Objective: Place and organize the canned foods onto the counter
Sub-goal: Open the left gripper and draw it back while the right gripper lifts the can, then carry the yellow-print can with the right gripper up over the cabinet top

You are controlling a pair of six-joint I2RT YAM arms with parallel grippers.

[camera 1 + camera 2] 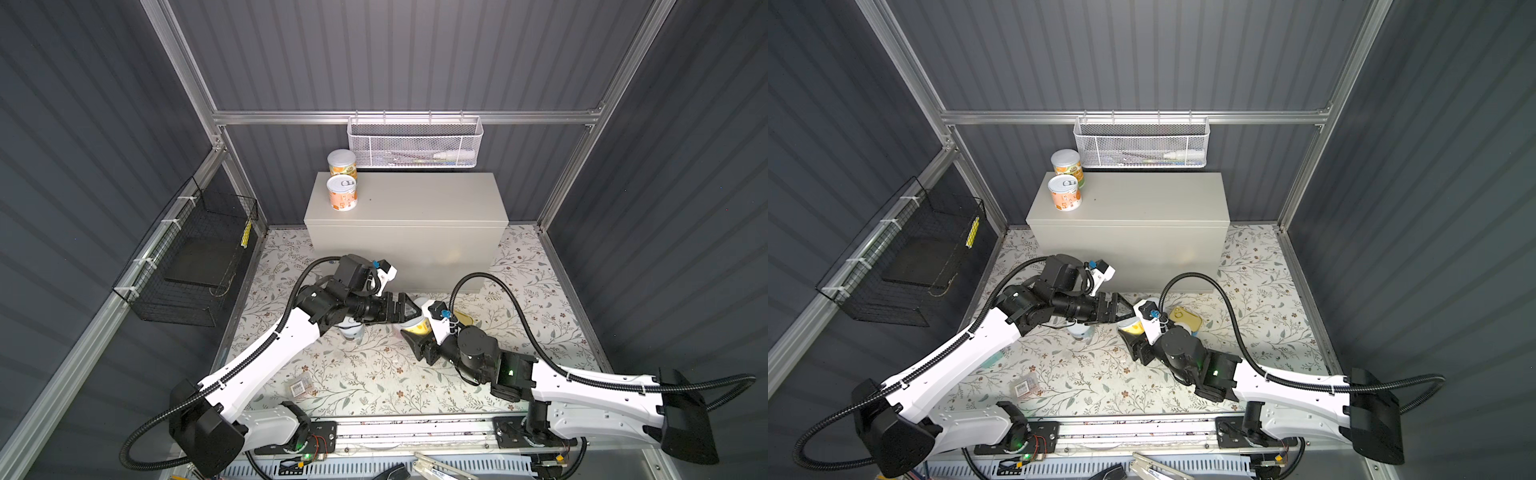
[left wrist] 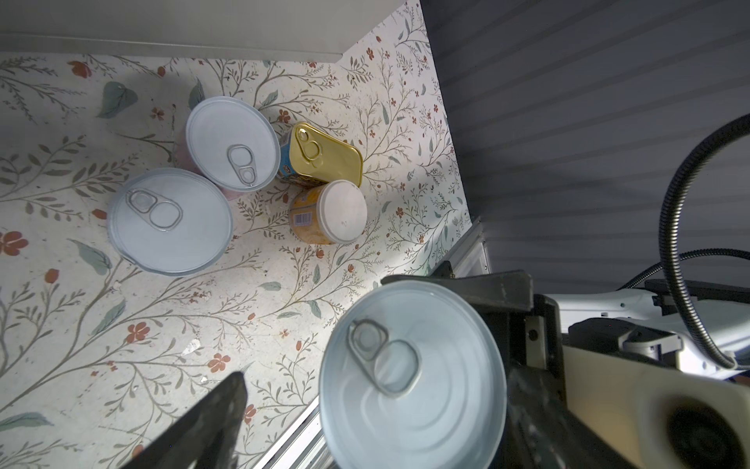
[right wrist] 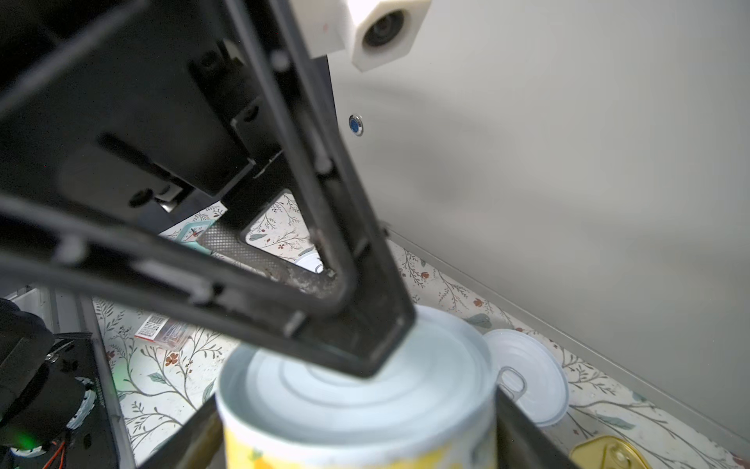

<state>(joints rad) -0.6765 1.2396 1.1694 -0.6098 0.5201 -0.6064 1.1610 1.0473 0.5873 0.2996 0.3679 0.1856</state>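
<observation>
Label print is too small to read. Right tool [image 3: 357, 434] grips a yellow-label can [image 1: 415, 327] near a gold tin [image 2: 324, 156], before the grey table [image 1: 415, 199]; left tool [image 1: 411, 308] gapes wide over its lid. Front orange-label can [image 1: 342, 195] and rear orange-label can [image 1: 342, 163] stand on the table.

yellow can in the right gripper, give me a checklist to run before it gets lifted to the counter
1. Right gripper grip on yellow can: ok, the can is held on both sides.
2. Left gripper open: ok, jaws stand wide.
3. Left gripper out of the lift path: not ok, one finger hangs over the can's top.
4. Free spot on counter: ok, only the front can and back can stand there, at its left end.
5. Neighbouring can apart from the right gripper: cannot tell, it sits close beside one jaw.
</observation>
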